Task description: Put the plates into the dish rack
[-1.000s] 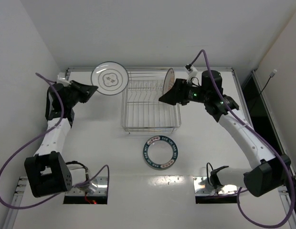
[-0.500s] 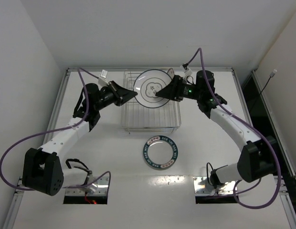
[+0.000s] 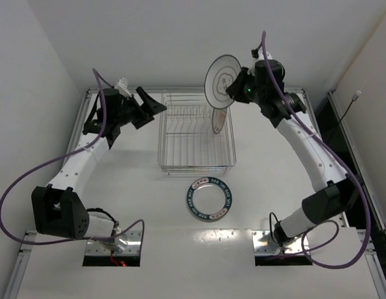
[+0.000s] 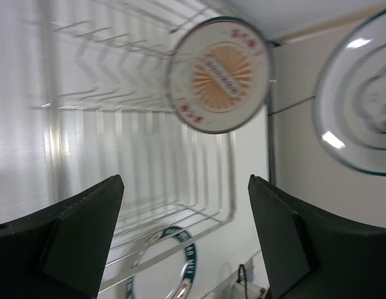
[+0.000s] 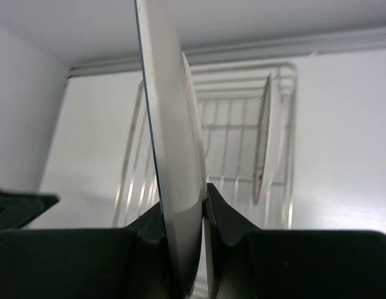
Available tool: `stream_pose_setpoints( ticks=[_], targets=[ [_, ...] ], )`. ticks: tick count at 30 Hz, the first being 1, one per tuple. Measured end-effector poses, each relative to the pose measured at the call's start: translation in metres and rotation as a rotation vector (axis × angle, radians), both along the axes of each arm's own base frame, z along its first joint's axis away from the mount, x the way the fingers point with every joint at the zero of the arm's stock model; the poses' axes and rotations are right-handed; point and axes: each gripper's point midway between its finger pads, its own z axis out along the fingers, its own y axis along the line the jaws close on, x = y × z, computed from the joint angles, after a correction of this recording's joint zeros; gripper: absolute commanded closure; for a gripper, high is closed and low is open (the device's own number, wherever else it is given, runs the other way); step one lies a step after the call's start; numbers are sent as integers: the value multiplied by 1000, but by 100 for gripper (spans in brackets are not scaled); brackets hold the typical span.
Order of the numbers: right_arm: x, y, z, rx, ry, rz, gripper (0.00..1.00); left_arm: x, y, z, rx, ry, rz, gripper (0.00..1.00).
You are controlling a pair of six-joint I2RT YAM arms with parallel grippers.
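The white plate with dark rings [image 3: 223, 81] has changed hands. A moment ago both arms met at it over the dish rack [image 3: 196, 163], and before that the left arm was carrying it. Now only the right tool [image 3: 233, 92] has it, pinched tight on the rim. The right arm has lifted the plate high over the far right corner of the rack and turned it up on its edge. In the right wrist view the plate stands thin and straight between the fingers, with the rack wires below it. The left tool [image 3: 149, 109] has let go and pulled back toward the far left corner of the counter [image 3: 149, 205]. Its jaws are wide apart with nothing between them. The orange-patterned plate [image 3: 219, 118] already stands upright in the right side of the rack. The teal-rimmed plate [image 3: 209, 199] lies flat on the counter, just in front of the rack's near edge. So one plate is loaded, one is in the air, and one is not yet picked up. The pass looks finished. I think the next job is to lower the ringed plate into a free slot beside the orange one.
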Motion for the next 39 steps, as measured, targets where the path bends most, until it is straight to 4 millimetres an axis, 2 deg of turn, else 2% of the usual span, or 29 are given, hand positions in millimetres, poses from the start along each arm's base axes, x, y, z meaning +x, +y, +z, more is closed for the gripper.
stream_pose_setpoints(
  ticks=[2,5,6,10,13,16,25,30,32,33,37,39],
  targets=[
    [15,-1,17,-104,-52,-76,100,0,21,-17,50,56,45,21],
    [31,2,6,-255,-28,-147,100,-4,42,-41,100,133,76,21],
    [36,4,-3,-300,-7,-161,100,-7,47,-48,113,156,81,21],
    [59,9,-64,-506,105,-215,100,-18,58,-68,148,224,80,21],
    [61,5,-114,-636,206,-216,100,-22,62,-73,162,242,74,21],
    [59,-1,-145,-715,272,-217,100,-25,69,-77,174,255,75,21],
    [63,10,-162,-758,280,-219,100,-33,76,-87,178,282,67,21],
    [68,18,-193,-738,337,-187,95,-37,73,-89,176,289,42,21],
    [68,18,-207,-721,369,-174,87,-43,71,-93,172,291,22,21],
    [71,19,-212,-706,376,-176,75,-48,69,-98,166,300,9,21],
    [73,20,-214,-658,389,-166,58,-76,57,-126,151,343,-52,21],
    [72,23,-212,-638,394,-152,47,-97,43,-142,137,356,-118,21]
  ],
)
